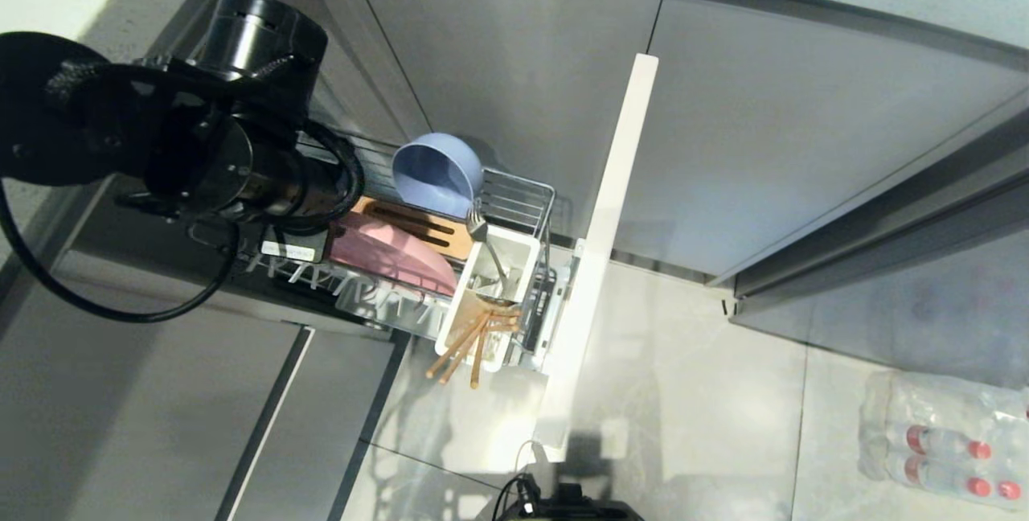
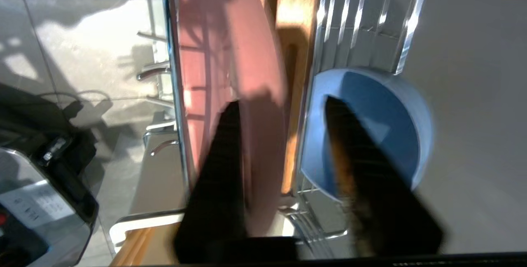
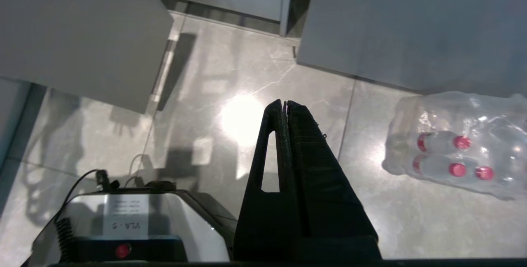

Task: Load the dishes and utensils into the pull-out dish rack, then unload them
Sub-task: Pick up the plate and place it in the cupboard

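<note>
Grey kitchen cabinets, tiled floor. Left hand [image 2: 280,135] open astride pink plate [image 2: 230,73] standing in pull-out dish rack [image 1: 514,191] beside blue bowl [image 1: 438,171]. Risk: off-centre closing tips plate against prongs. Right hand [image 3: 285,106] clenched, parked.

wire dish rack [image 1: 526,183] holding bowl [image 1: 436,173], plate [image 1: 394,257]

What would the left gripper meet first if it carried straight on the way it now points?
Probably the pink plate: the open left gripper straddles its rim, with the wooden strip just beyond. One finger lines up with the blue bowl. Depth is hard to judge.
</note>
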